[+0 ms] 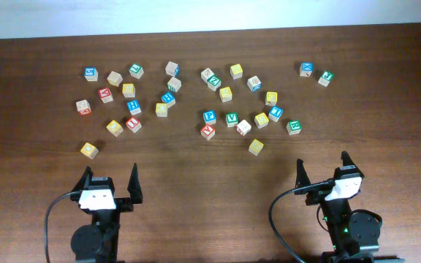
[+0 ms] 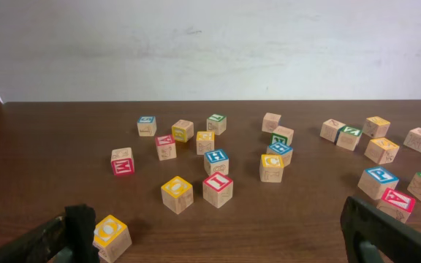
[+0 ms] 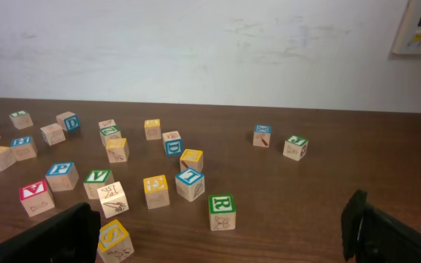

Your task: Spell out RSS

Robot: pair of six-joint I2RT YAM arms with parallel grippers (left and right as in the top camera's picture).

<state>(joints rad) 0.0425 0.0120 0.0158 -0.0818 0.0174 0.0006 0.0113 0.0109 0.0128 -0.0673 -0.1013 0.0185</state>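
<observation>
No letter is placed yet — the green R cube [image 3: 222, 212] lies untouched; left gripper [image 1: 110, 171] and right gripper [image 1: 321, 161] stand open, empty.

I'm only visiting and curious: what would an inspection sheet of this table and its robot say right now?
Surface: dark wooden table, no spills seen.
Job's things: green R cube and yellow S cube lie apart, untouched; second S not readable.
Clutter: green V cube and blue-lettered cube among many more, scattered.
Grippers: left gripper and right gripper open, empty.
Cables: black cable loops beside each arm.
Surroundings: white wall.
</observation>
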